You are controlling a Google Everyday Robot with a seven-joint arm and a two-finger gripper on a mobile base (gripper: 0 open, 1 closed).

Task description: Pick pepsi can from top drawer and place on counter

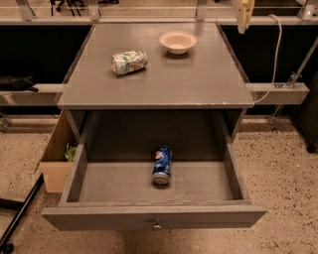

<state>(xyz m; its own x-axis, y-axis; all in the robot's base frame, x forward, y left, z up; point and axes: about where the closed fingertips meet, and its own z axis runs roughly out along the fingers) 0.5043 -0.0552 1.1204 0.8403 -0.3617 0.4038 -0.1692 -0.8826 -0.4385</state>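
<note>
The top drawer [99, 218] stands pulled out toward the near side, a small metal knob [157, 225] on its front panel. Inside, the pepsi can [162, 165] lies on its side near the middle of the drawer floor, one silver end facing near. Above, on the grey table [164, 84], a crushed silver-green can [128, 62] lies left of centre, and a pale bowl [178, 42] sits farther back to its right. The claw [243, 17] hangs at the far right corner, above the table's edge. A cardboard box [55, 158] sits on the speckled floor [278, 168], left of the drawer.

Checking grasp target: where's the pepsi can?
Camera view: can lies on its side in the drawer, centred; pincer hangs top right, past the counter.
</note>
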